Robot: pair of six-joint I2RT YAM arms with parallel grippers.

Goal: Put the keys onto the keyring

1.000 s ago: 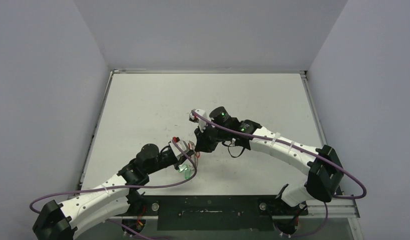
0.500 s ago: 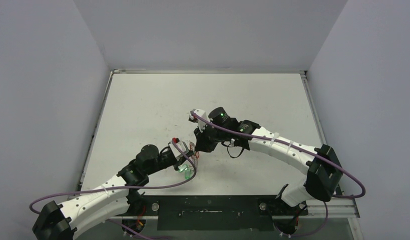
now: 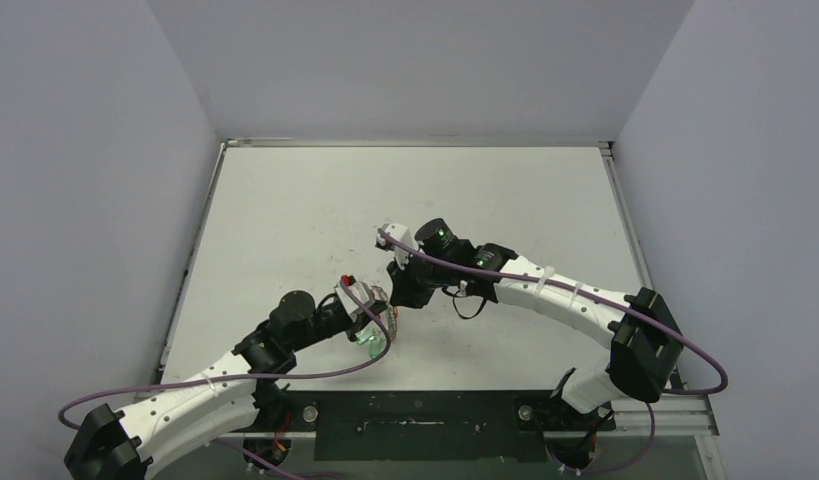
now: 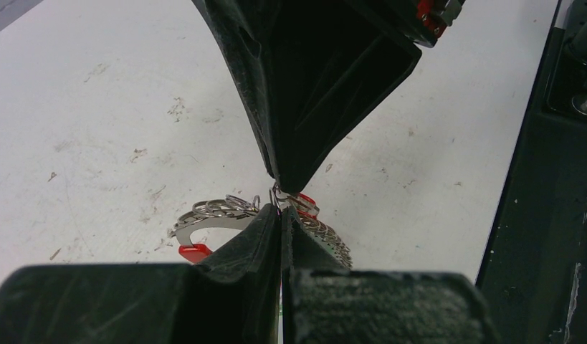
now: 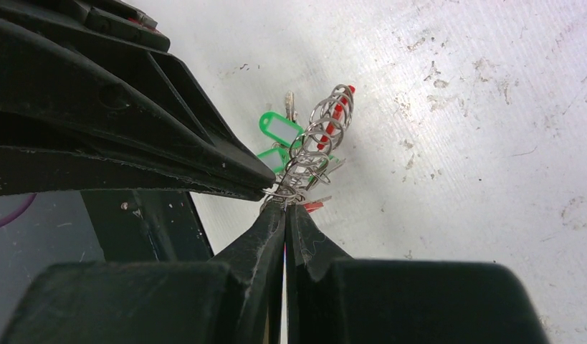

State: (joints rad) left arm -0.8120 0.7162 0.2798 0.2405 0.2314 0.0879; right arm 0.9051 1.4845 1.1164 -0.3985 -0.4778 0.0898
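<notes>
The keyring [image 4: 213, 215] hangs between both grippers: a silvery arc with a red end and a fringe of small loops, seen edge-on in the right wrist view [image 5: 325, 125]. My left gripper [image 4: 279, 209] is shut on its loops. My right gripper [image 5: 284, 206] is shut tip to tip against it, with a red sliver between its fingers and a red key tag [image 5: 313, 206] sticking out beside them. Two green-tagged keys [image 5: 277, 133] hang by the ring. In the top view the grippers meet, left [image 3: 381, 318] and right [image 3: 395, 296].
The white table [image 3: 305, 200] is scuffed and spotted. The black base rail [image 3: 415, 420] runs along the near edge, close behind the left gripper. Grey walls enclose the left, right and back sides.
Both grippers have stayed in place, still shut and tip to tip at the keyring.
</notes>
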